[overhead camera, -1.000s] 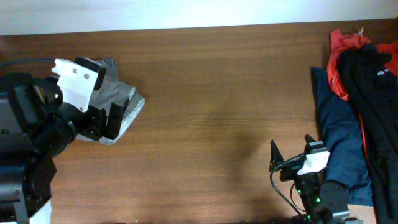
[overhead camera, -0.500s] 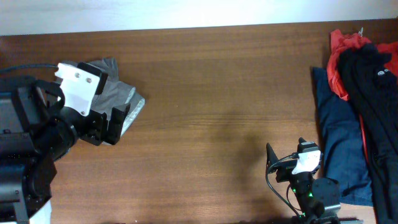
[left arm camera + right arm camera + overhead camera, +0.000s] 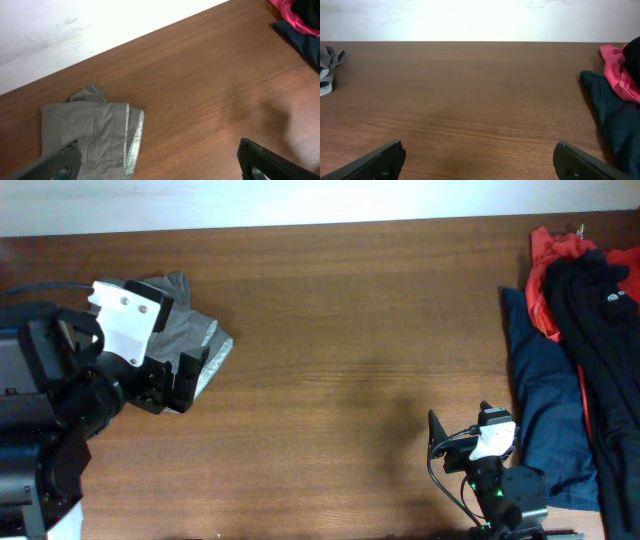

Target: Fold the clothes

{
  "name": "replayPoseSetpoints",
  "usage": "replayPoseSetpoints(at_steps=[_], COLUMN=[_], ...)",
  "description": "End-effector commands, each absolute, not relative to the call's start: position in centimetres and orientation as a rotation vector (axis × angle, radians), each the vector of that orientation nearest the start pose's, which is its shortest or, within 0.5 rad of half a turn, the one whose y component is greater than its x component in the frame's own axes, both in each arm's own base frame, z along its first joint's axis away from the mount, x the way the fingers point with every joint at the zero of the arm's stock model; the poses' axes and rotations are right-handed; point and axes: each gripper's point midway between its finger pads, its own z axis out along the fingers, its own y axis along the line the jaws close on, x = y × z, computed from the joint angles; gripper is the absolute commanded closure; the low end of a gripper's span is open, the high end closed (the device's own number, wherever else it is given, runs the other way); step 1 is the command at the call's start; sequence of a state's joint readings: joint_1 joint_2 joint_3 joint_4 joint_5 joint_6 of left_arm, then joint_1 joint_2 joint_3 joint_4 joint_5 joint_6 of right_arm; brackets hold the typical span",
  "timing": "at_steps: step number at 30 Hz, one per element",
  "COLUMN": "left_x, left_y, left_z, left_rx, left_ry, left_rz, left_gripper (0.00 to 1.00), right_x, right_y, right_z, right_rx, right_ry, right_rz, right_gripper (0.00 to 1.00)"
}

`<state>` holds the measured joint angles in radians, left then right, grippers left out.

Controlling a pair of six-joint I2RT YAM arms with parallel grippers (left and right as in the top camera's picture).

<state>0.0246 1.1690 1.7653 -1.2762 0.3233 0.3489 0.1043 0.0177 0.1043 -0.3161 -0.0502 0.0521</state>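
My left pincer point(image 3: 170, 380) is spread wide with nothing between its fingers, hanging at the near edge of the clothes point(image 3: 190, 330) in the left part of the overhead picture. I cannot tell whether a finger touches the fabric. From the left wrist view the clothes point(image 3: 90, 132) lie as a compact grey-olive bundle, the lighter waistband point(image 3: 134, 142) running down its right side, so I judge the fold largely made and the grip let go to leave it flat. My right pincer point(image 3: 460, 438) is also spread and empty, low at the bottom right, well apart from the bundle, probably parked out of the way. Between them the worktop point(image 3: 350, 330) carries nothing. At the far right sit a red garment point(image 3: 548, 270), a black garment point(image 3: 605, 330) and a navy cloth point(image 3: 545, 410), near the right arm but nowhere close to the fold.
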Motion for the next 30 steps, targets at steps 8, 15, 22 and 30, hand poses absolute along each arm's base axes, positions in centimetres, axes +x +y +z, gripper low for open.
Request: replayPoseSetpoints(at_steps=[8, 15, 22, 30], left_x=[26.0, 27.5, 27.3, 24.1], left_y=[-4.2, -4.3, -4.4, -4.3], left_z=[38.2, 40.2, 35.8, 27.3], left_rx=[0.525, 0.521, 0.472, 0.382], left_ry=[2.223, 2.009, 1.746, 1.556], left_rz=[-0.123, -0.054, -0.007, -0.027], left_gripper=[0.01, 0.01, 0.00, 0.01], right_x=[23.2, 23.2, 23.2, 23.2], right_y=[3.3, 3.3, 3.3, 3.3], right_z=[14.1, 14.1, 14.1, 14.1], right_rx=[-0.075, -0.075, -0.075, -0.075], right_ry=[1.801, 1.801, 1.801, 1.801], right_rz=[0.163, 0.163, 0.163, 0.163], right_gripper=[0.01, 0.01, 0.01, 0.01])
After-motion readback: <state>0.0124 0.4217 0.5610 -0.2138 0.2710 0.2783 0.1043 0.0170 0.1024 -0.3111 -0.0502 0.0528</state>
